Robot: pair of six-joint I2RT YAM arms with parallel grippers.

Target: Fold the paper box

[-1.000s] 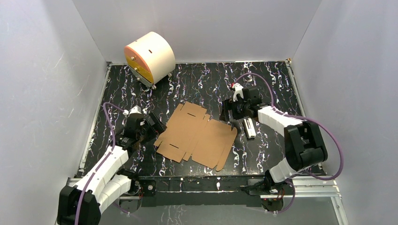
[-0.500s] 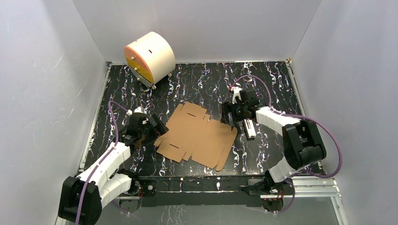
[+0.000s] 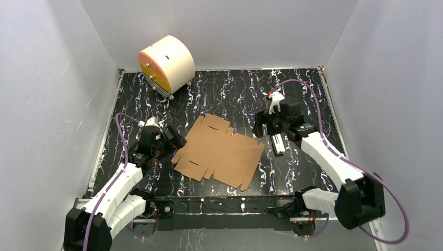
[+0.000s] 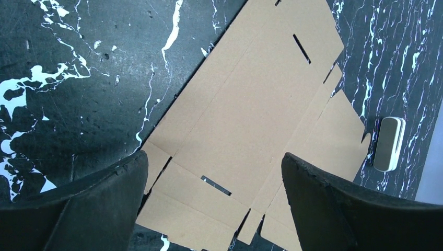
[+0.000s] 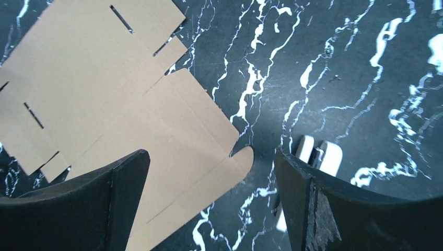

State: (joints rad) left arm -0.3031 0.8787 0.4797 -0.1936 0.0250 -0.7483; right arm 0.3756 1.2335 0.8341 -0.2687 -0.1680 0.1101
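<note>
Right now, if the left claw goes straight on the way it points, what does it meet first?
Probably the flat brown cardboard sheet: in the wrist view a slotted flap lies straight ahead of the open left claw. Nothing else shows in between, though the height above it is unclear.

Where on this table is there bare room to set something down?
The widest bare patch is the far strip of the table, between the cream cylinder and the right wall, beyond the paper box. Crowded: the middle, where the left gripper, right gripper and white bar flank the box.
</note>
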